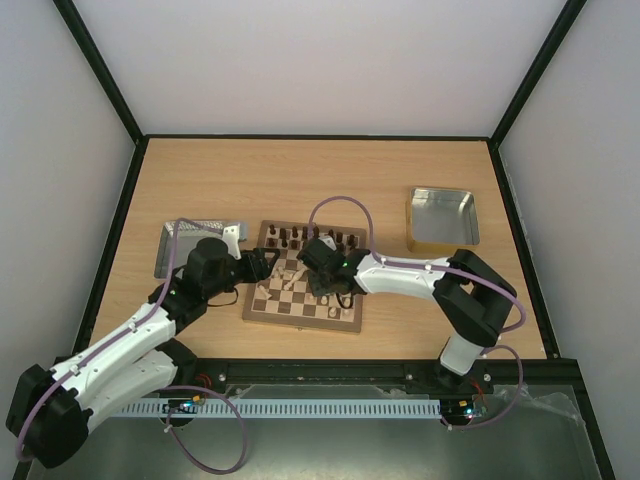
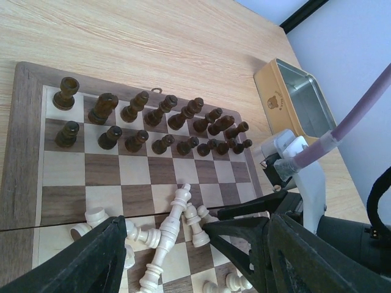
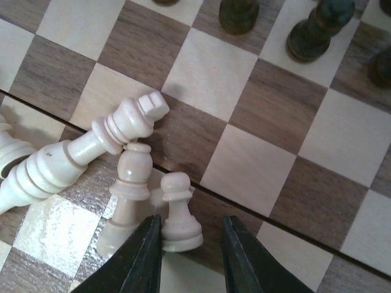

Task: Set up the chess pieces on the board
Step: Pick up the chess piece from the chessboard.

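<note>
While the cream pawn is lying on its side, the right gripper is straddling it with fingers apart, not yet clamped.

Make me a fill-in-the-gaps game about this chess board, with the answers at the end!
The dark brown chessmen stand in ___ rows on the board.
The tallest cream piece lies on its ___.
The right end effector has its fingers either side of a small cream ___.
The yellow-sided tin sits to the board's ___.
Answers: two, side, pawn, right.
</note>
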`<state>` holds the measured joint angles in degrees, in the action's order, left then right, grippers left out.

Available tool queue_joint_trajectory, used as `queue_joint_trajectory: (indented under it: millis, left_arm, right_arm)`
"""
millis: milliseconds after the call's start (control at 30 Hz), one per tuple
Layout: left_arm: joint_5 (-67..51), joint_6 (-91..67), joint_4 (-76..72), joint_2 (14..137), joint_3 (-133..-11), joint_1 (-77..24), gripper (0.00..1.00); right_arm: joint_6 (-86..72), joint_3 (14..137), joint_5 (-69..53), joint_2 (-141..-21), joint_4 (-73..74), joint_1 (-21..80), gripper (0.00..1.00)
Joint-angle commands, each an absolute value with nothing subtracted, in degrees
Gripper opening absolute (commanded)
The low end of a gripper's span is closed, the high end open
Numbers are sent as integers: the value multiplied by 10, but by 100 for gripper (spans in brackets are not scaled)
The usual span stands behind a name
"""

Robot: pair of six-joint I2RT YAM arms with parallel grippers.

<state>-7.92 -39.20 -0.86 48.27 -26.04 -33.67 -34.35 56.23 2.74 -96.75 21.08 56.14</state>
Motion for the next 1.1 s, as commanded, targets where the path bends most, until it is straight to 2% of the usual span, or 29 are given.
queue_joint_trajectory:
  millis: [0, 167, 233, 567, 900, 1067]
  left_arm:
    - [-81, -391, -10, 471, -255, -334, 66]
    - [-81, -393, -8, 466, -255, -333, 66]
    - [-83, -396, -8, 465, -254, -333, 65]
    - [-151, -441, -42, 467, -254, -333, 67]
    - [-301, -520, -135, 481, -258, -331, 72]
    - [-369, -547, -171, 493, -266, -329, 72]
  right_arm:
    - [-326, 564, 57, -995, 207, 560, 27]
    - [-322, 561, 58, -993, 203, 559, 11]
    - [-322, 554, 69, -983, 199, 560, 8]
    - [-268, 480, 105, -826, 82, 560, 8]
    - [-150, 388, -86, -653, -88, 560, 8]
    - [-104, 370, -172, -611, -111, 559, 9]
